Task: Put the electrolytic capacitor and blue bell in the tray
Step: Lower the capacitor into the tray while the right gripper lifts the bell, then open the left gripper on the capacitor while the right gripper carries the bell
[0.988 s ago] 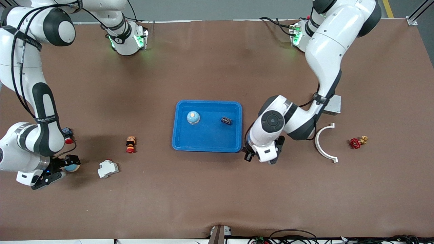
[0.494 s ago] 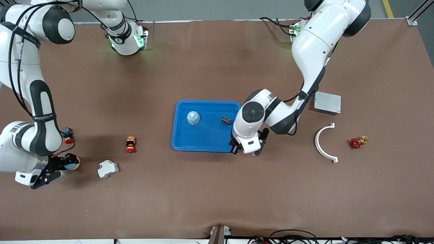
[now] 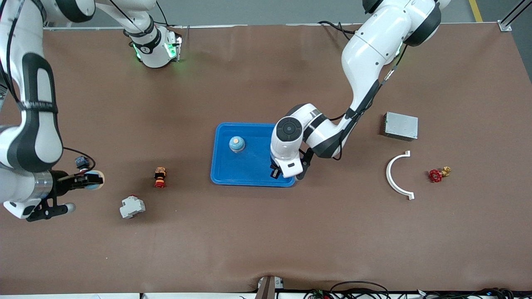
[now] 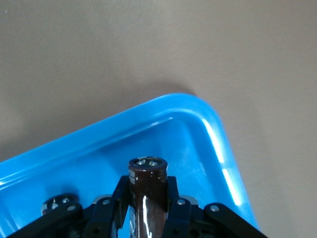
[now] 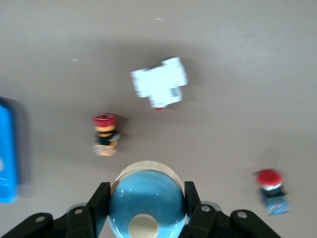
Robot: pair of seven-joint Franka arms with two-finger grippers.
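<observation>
Swinging in from the counter beside it, my left hand (image 3: 274,173) now hangs over the blue tray (image 3: 249,176), at its corner toward the left arm's end, clamped on an electrolytic capacitor (image 4: 147,196), while my right hand (image 3: 92,180), near the counter's edge at the right arm's end, has lifted a blue bell (image 5: 146,204) between its pinched fingers.

White arms (image 3: 365,50), black joints, cables

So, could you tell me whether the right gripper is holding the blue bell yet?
Yes. The right gripper is shut on the blue bell, its fingers pressed against both sides.
</observation>
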